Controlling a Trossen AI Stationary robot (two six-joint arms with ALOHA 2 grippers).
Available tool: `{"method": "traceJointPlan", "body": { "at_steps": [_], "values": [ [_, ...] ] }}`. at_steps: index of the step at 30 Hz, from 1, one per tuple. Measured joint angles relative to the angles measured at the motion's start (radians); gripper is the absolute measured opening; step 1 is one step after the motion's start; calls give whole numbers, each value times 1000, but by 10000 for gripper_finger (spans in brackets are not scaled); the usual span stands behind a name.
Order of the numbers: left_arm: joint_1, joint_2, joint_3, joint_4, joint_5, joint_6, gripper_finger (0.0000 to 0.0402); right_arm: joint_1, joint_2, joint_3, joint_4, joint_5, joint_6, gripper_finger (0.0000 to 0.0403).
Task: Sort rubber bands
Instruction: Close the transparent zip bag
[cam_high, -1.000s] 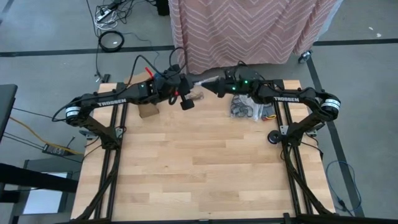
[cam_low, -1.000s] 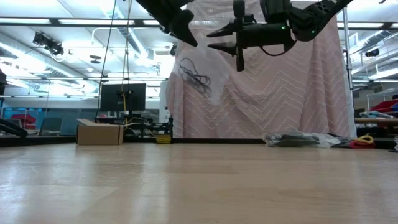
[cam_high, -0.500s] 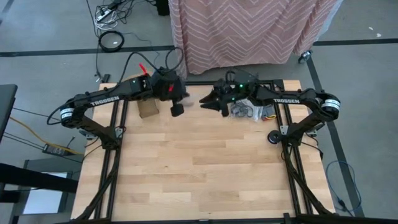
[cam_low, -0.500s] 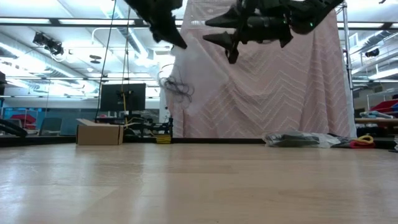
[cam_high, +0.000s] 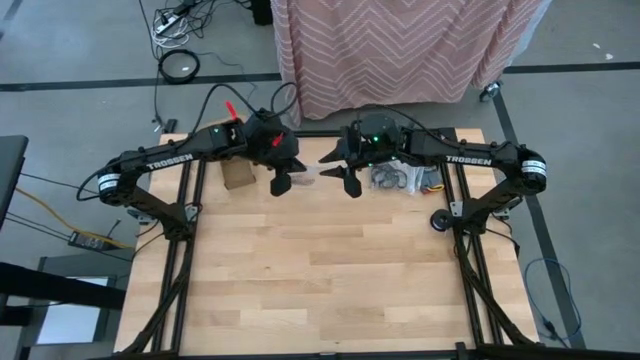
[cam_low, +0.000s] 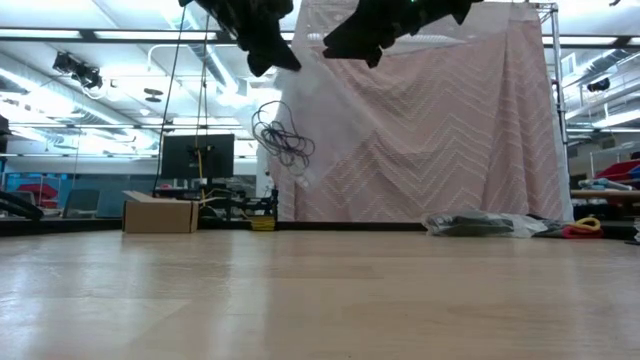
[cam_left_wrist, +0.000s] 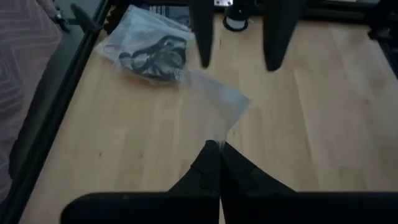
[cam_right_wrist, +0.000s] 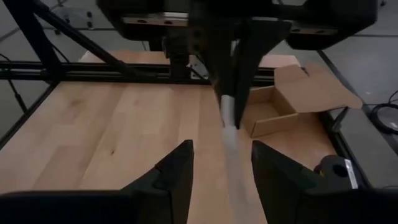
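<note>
The left hand is clamped on a clear bag of rubber bands above the tabletop. The right hand, fingers apart, straddles the bag; a missed pinch could spill bands.

Count from my remote station

I count two arms with two grippers: left gripper, right gripper. Two clear plastic bags: one hanging, one lying on the table. One cardboard box. Bands inside are too tangled to count.
</note>
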Motion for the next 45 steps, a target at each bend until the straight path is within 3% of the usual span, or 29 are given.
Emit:
{"method": "traceJointPlan", "body": {
  "at_steps": [30,40,45],
  "values": [
    [-48,26,1,115,33,-74,0,0,2,0,8,-45,55,73],
    [-48,27,2,116,7,-76,0,0,2,0,-10,-45,101,11],
    [-49,27,69,59,-38,-36,0,0,2,4,-45,-44,105,22]
  ]
}}
